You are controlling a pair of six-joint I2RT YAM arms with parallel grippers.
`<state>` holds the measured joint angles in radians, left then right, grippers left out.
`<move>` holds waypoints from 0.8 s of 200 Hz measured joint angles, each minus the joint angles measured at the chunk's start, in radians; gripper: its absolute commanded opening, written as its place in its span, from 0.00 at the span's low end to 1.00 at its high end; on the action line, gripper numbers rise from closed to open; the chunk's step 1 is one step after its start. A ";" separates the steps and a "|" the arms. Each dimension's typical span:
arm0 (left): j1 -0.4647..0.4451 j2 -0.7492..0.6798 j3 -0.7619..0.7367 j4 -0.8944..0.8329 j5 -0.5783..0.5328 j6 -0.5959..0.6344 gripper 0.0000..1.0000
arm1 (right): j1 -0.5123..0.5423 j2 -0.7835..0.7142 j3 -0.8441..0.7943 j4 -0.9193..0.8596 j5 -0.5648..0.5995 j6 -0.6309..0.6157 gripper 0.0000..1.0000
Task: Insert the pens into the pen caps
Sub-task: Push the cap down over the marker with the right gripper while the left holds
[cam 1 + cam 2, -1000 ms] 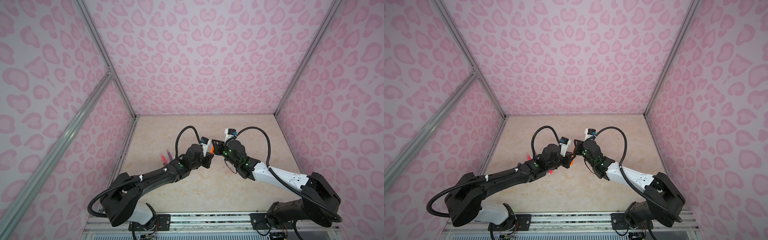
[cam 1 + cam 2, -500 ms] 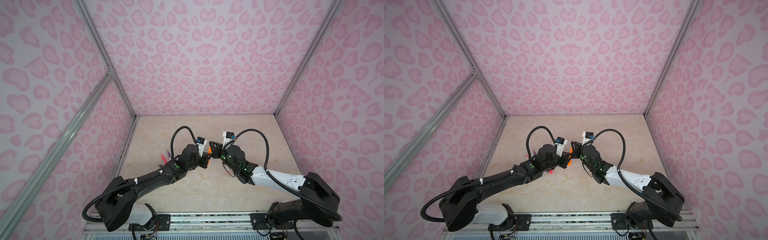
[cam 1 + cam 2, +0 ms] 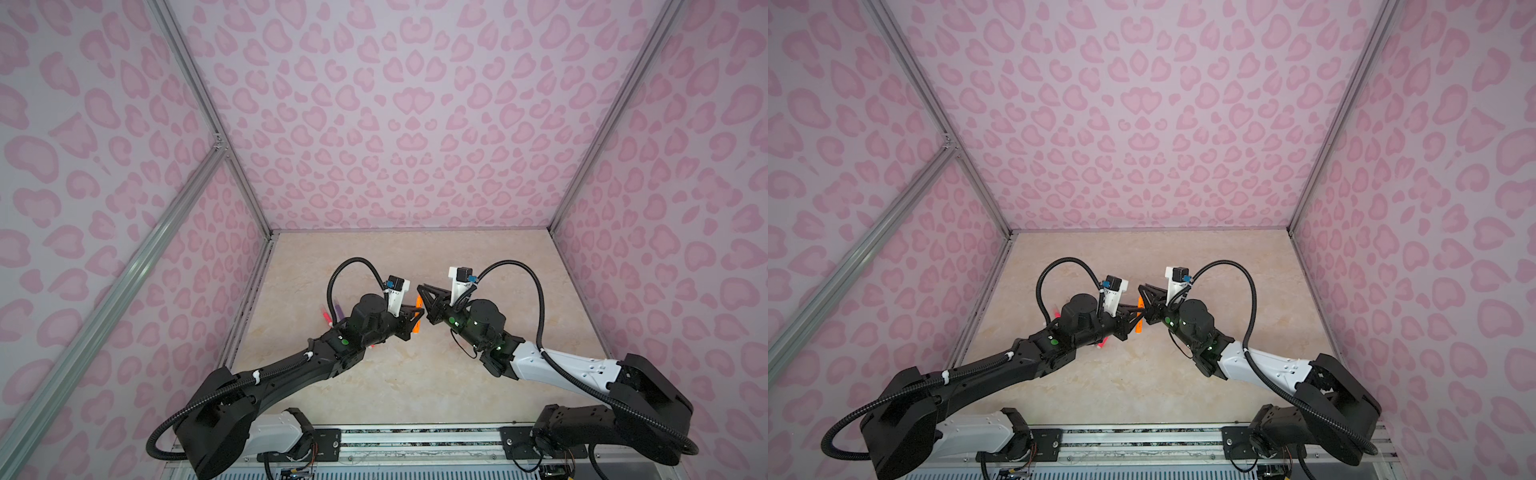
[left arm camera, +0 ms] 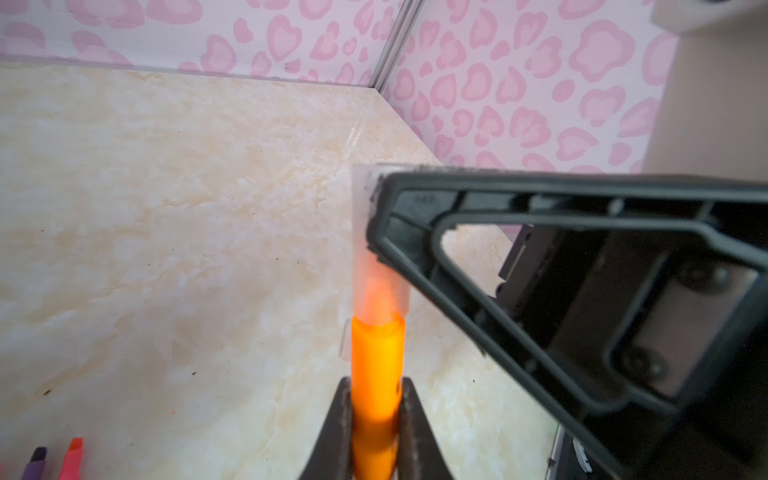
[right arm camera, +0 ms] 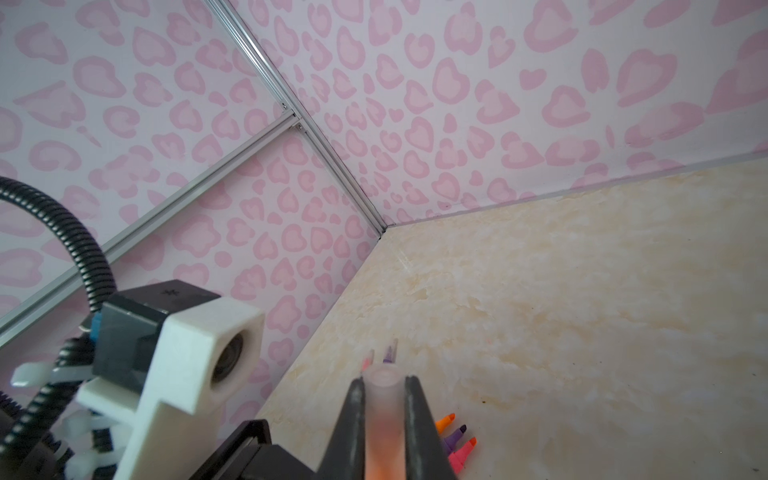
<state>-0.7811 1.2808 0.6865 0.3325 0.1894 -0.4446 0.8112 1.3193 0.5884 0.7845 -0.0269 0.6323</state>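
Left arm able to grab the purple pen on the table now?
Probably not yet: the left gripper is shut on the orange pen, its tip inside the clear cap that the right gripper holds. The purple pen lies beside that arm, so reach looks fine once freed.

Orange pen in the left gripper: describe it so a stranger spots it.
Above the middle of the table, the left gripper faces the right gripper. The left is shut on the orange pen, its tip inside the cap the right holds. Other pens lie on the table, ungripped.
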 measured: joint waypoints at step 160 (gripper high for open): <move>-0.012 -0.023 -0.001 0.022 0.089 0.038 0.03 | 0.031 -0.118 -0.093 0.056 0.028 0.006 0.02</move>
<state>-0.7929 1.2583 0.6857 0.3546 0.2787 -0.4065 0.8425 1.2015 0.4953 0.8410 0.0013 0.6384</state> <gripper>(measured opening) 0.160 0.130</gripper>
